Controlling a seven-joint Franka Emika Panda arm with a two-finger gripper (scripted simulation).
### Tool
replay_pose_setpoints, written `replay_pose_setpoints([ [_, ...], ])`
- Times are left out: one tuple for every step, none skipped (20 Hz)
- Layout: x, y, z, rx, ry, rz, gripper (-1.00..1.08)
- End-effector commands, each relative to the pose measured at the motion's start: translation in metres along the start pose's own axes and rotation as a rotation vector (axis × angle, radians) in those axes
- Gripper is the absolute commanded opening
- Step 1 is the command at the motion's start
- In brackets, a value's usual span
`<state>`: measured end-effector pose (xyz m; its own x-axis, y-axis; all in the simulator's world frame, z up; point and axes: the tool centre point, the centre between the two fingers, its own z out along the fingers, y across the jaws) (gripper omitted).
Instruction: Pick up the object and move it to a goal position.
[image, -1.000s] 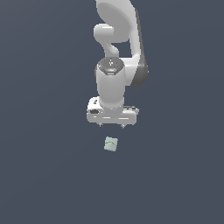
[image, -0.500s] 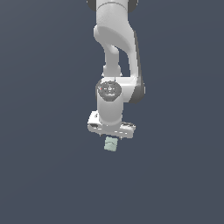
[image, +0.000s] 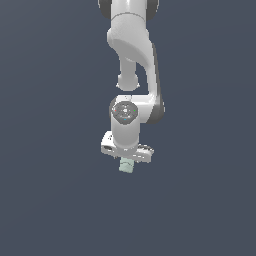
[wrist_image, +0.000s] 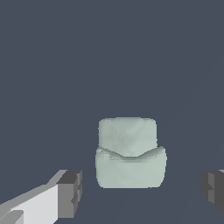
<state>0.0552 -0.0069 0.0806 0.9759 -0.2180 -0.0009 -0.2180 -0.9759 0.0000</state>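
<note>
The object is a small pale mint-green block (image: 126, 167) with faint creases, resting on the dark grey floor directly under the white gripper (image: 126, 161). In the wrist view the block (wrist_image: 130, 153) lies between the two dark fingertips (wrist_image: 70, 193), with a clear gap on each side. The gripper (wrist_image: 142, 192) is open and low just above the block, not touching it. In the exterior view the fingers are mostly hidden behind the hand.
The white arm (image: 132, 60) comes down from the top of the exterior view. A plain dark grey surface (image: 50, 200) lies all around.
The arm has lowered steadily towards the block. The gripper that hung above the block is now lower, just above it. The block has not moved.
</note>
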Motion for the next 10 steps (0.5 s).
replay_pose_setpoints([
  [0.0,0.0,0.001,0.0,0.0,0.0,1.0],
  [0.0,0.0,0.003,0.0,0.0,0.0,1.0],
  [0.0,0.0,0.006,0.0,0.0,0.0,1.0],
  [0.0,0.0,0.009,0.0,0.0,0.0,1.0],
  [0.0,0.0,0.013,0.0,0.001,0.001,1.0],
  [0.0,0.0,0.018,0.0,0.001,0.001,1.0],
  [0.0,0.0,0.023,0.0,0.001,0.001,1.0],
  [0.0,0.0,0.029,0.0,0.001,0.001,1.0],
  [0.0,0.0,0.035,0.0,0.001,0.002,1.0],
  [-0.001,0.0,0.039,0.0,0.001,0.002,1.0],
])
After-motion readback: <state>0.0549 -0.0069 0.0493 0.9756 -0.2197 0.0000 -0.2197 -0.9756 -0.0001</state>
